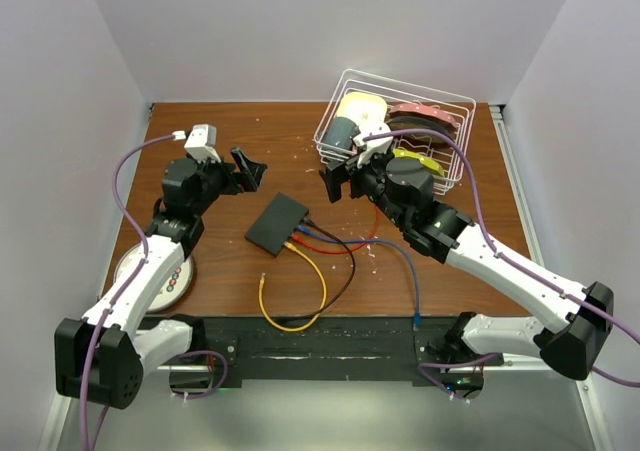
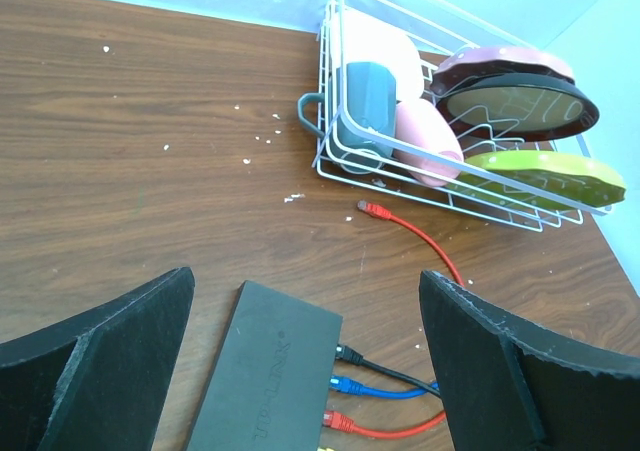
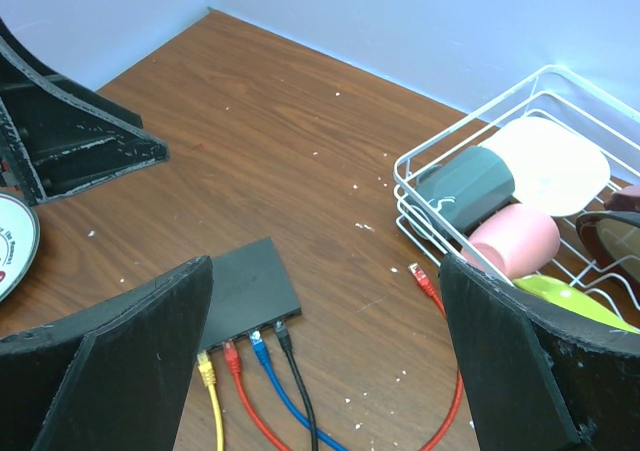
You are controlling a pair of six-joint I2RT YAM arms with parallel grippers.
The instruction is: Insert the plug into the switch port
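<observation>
though four plugs [image 3: 256,341] already sit in the switch [image 1: 277,223], side by side along its socket edge, no loose plug is in hand, so the insertion itself looks wholly ahead; the left gripper [image 1: 235,171] and the right gripper [image 1: 338,179] both hang above the table [image 1: 220,261], jaws spread wide, nothing between them; the switch lies about mid-table, a little left of centre, sockets turned toward the near right corner; what is left, as i judge it: take up a loose plug, bring it to a free port, push it home; whether a port stands free i cannot tell; counted: one switch; four cables [image 1: 322,283], yellow, red, blue and black; three loose ends in sight, the red loose plug [image 2: 368,208] just before the basket [image 2: 337,91] at the far right corner, the yellow loose plug [image 1: 262,283] and the blue loose plug [image 1: 416,318] toward the near edge; the black cable's other end i cannot find; one basket; one round disc [image 1: 150,271] by the near left corner; two grippers.
</observation>
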